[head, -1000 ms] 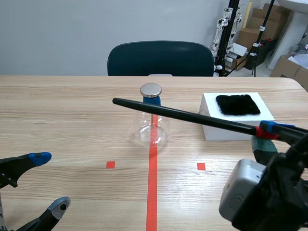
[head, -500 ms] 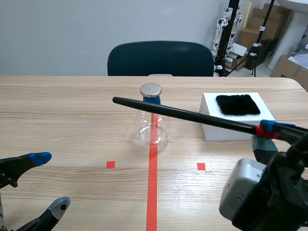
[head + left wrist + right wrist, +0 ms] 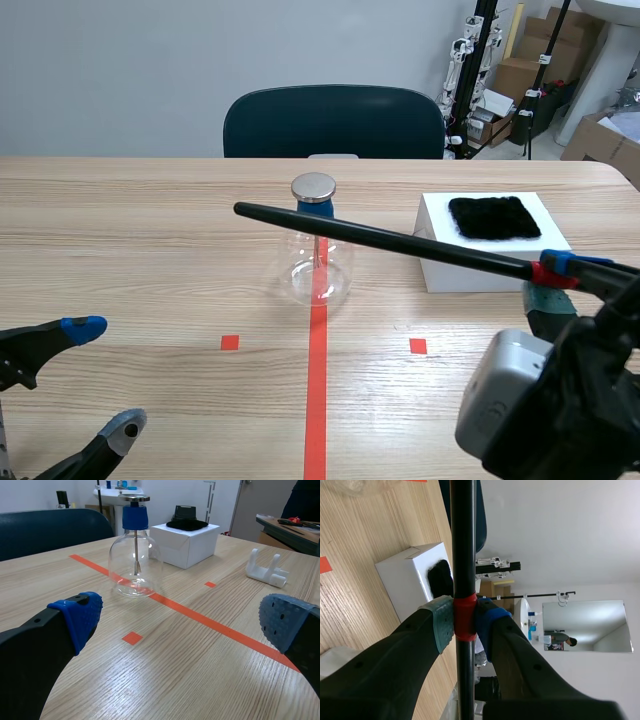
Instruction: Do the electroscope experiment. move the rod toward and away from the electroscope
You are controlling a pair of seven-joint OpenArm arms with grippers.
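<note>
The electroscope, a clear glass flask with a blue stopper and a round metal cap, stands on the red centre line; the left wrist view shows the electroscope ahead of my open left gripper. My right gripper at the right is shut on the red band of a long black rod. The rod slants up and left, crossing in front of the flask just below the cap, with its tip past it. In the right wrist view the rod runs straight between the pads. My left gripper rests low at the front left.
A white box with a black fur cloth on top sits right of the flask. A white plastic stand lies on the table in the left wrist view. A dark chair stands behind the far edge.
</note>
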